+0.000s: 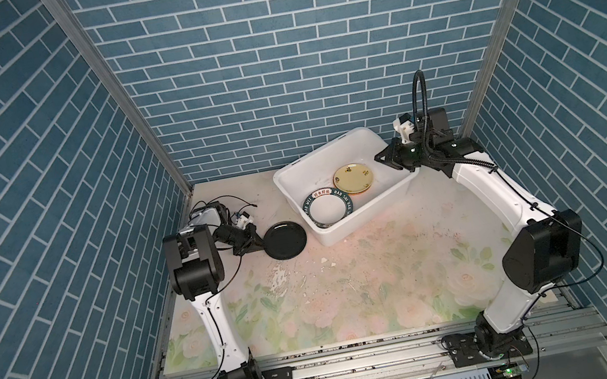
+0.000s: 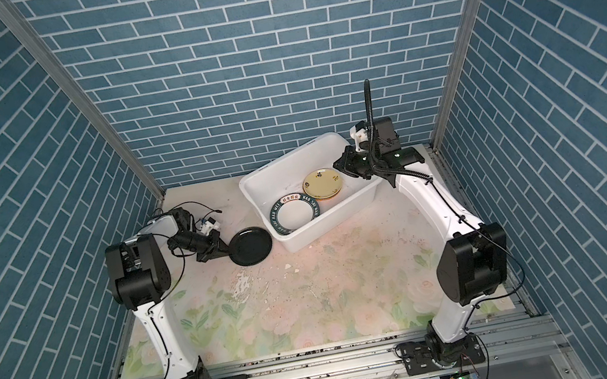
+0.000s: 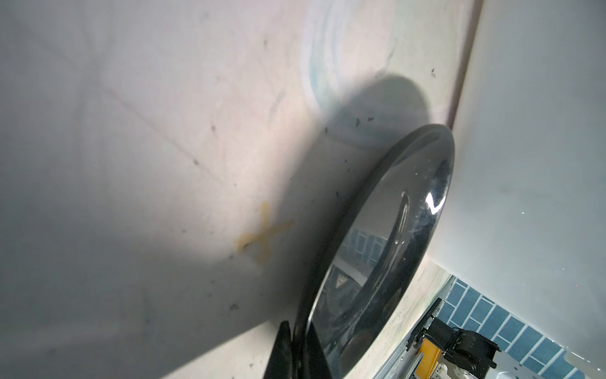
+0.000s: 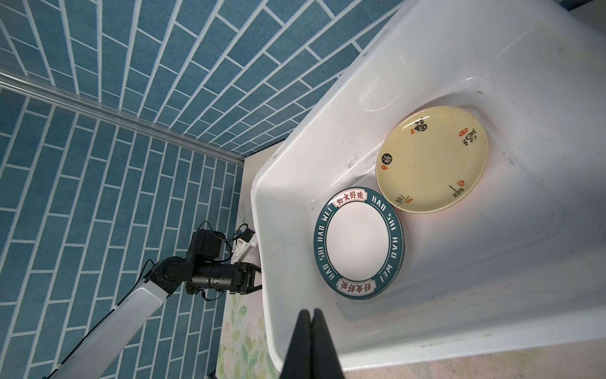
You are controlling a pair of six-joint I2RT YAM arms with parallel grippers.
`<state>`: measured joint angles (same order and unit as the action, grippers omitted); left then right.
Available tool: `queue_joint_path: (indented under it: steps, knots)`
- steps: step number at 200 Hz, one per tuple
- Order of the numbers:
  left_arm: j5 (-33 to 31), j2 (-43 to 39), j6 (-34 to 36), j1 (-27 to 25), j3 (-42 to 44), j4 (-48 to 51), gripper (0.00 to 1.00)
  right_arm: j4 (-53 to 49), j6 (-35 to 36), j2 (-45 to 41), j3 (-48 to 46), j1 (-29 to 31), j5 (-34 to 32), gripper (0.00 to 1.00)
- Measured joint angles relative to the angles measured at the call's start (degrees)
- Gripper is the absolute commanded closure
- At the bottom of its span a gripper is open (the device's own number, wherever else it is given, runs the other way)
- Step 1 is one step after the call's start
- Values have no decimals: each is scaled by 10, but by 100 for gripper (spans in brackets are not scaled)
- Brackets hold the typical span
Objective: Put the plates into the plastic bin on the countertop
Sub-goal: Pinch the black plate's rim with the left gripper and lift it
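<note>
- Worktop (image 1: pixel 354 295): flat, pale, printed with faint pink flowers and green leaves, scuffed and chipped near the middle.
- Large white rectangular plastic bin (image 1: pixel 376 207): stands at the back of the worktop, right of centre, set at an angle in both top views.
- Round glossy black plate (image 1: pixel 285 240): outside the bin, on the worktop just beside the bin's left near corner. In the left wrist view its far rim (image 3: pixel 393 246) is close to the bin wall. Cannot tell whether it is lifted off the surface.
- Round white plate with a dark lettered rim (image 4: pixel 359 244): flat on the bin floor, at the near left end.
- Round cream-yellow plate with small black and red characters (image 4: pixel 433 159): on the bin floor just beside the lettered plate, rims touching or overlapping; orange tint around its edge.
- Left claw (image 3: pixel 296 334): closed on the black plate's rim, one finger on each face.
- Right claw (image 4: pixel 311 311): fingers pressed together, holding nothing, above the bin's right end.
</note>
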<state>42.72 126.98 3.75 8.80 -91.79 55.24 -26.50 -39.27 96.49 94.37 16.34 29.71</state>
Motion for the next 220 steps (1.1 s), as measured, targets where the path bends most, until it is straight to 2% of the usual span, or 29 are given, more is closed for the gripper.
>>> queue_joint_path:
  steps: [44,90,176,220]
  knots:
    - [-9,-17,-3,3,0,2,100,7,-3,13,6,0,7,90]
    - [-28,-85,-7,26,-3,14,100,9,-4,30,17,0,16,88]
    - [-77,-189,31,73,-106,76,100,7,-3,56,49,0,40,85]
    - [-73,-218,50,75,-159,111,100,-26,11,93,117,12,49,84]
